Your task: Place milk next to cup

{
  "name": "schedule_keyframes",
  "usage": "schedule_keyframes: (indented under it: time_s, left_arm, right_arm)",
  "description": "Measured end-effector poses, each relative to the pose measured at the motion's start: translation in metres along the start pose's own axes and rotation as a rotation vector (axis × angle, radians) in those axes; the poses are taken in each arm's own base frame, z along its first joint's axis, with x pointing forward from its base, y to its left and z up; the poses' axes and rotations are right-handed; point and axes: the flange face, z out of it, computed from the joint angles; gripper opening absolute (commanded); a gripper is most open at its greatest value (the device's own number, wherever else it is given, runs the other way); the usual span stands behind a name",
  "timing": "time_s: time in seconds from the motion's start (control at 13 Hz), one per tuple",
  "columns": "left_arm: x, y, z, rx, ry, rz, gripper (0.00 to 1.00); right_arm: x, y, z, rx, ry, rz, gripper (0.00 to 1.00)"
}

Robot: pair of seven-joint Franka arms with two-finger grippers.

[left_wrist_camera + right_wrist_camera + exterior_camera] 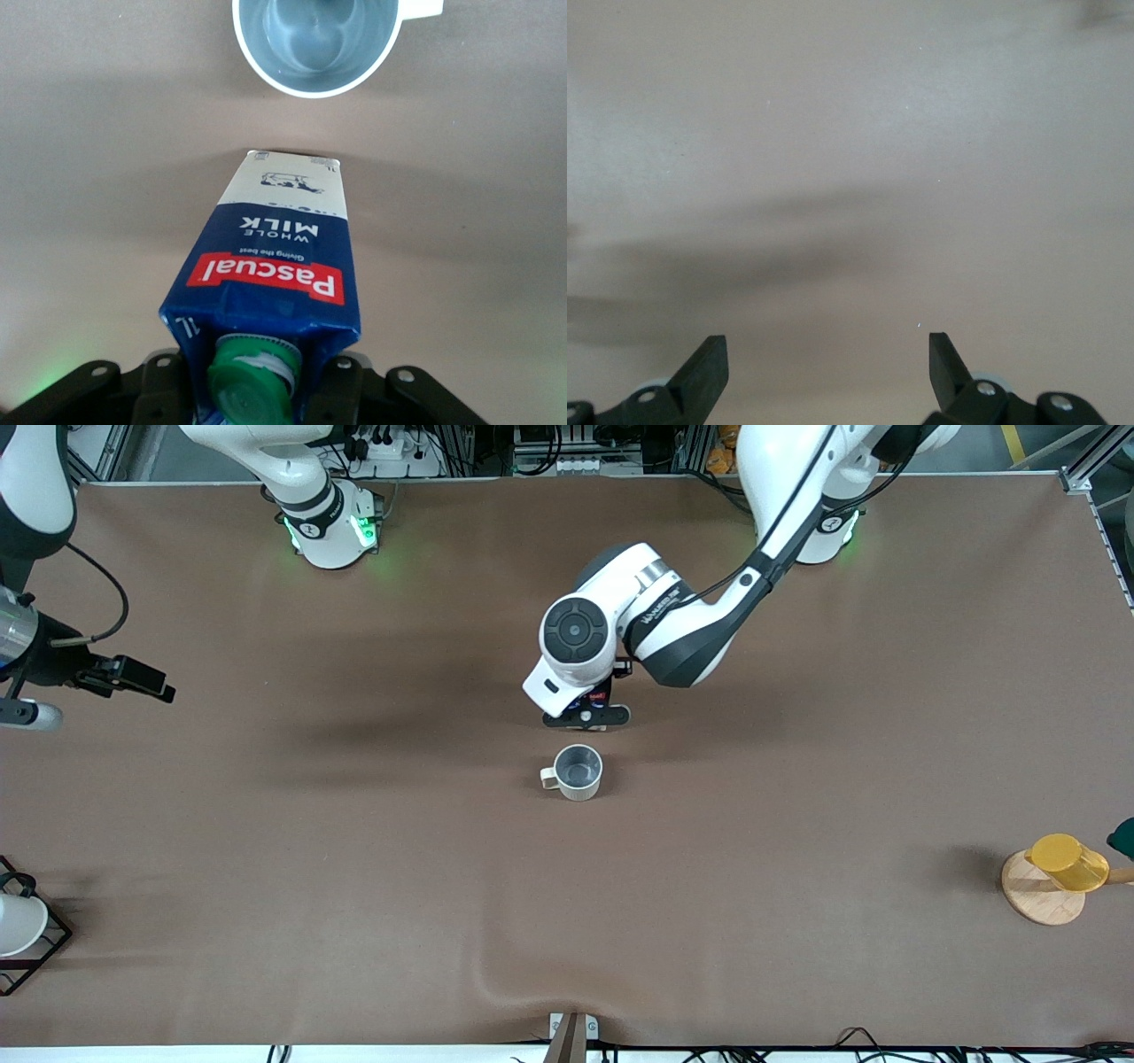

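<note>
The milk (pixel 275 257), a dark-blue carton with a green cap and a red label band, stands upright between the fingers of my left gripper (pixel 252 376), which is shut on its top. Its whitish base is close to the cup (pixel 314 44), a cream mug with a grey inside, with a small gap between them. In the front view the left gripper (pixel 589 713) is at the table's middle, just farther from the camera than the cup (pixel 578 771), and only a bit of the milk (pixel 595 697) shows under the wrist. My right gripper (pixel 826 350) is open and empty over bare table at the right arm's end (pixel 164 688), drawing away.
A yellow cup (pixel 1067 862) hangs on a wooden mug stand with a round base at the left arm's end, nearer the camera. A black wire rack (pixel 44 943) with a white cup (pixel 18 923) stands at the right arm's end. The brown cloth has a wrinkle (pixel 496 983) near the front edge.
</note>
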Motion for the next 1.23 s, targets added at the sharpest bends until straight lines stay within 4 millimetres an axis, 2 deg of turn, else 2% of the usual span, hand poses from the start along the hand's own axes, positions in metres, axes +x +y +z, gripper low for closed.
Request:
schedule_keyframes:
  time_s: [0.31,0.62,0.77,0.85,0.92,1.0,1.23]
  left_arm:
    - [0.0,0.011,0.005,-0.005,0.023,0.006,0.48]
    - [0.007,0.006,-0.001,-0.013,0.036,0.0,0.48]
    - [0.014,0.001,-0.001,-0.014,0.045,-0.013,0.49]
    - [0.017,-0.001,-0.002,-0.016,0.05,-0.018,0.52]
    - [0.019,-0.002,-0.002,-0.018,0.055,-0.021,0.66]
    - [0.02,-0.002,-0.003,-0.021,0.058,-0.022,0.97]
    - [0.019,0.0,-0.006,-0.03,0.066,-0.02,1.0]
  right_arm:
    - [-0.003,-0.02,-0.016,-0.032,0.031,-0.047,1.0]
    - [0.005,-0.025,-0.052,-0.048,0.054,-0.054,1.0]
    - [0.015,-0.025,-0.06,-0.056,0.048,-0.051,1.0]
    - [0.02,-0.026,-0.059,-0.058,0.045,-0.05,1.0]
    - [0.024,-0.027,-0.057,-0.061,0.042,-0.05,1.0]
    - [0.027,-0.028,-0.056,-0.063,0.041,-0.052,1.0]
    - [0.027,-0.028,-0.062,-0.065,0.045,-0.054,1.0]
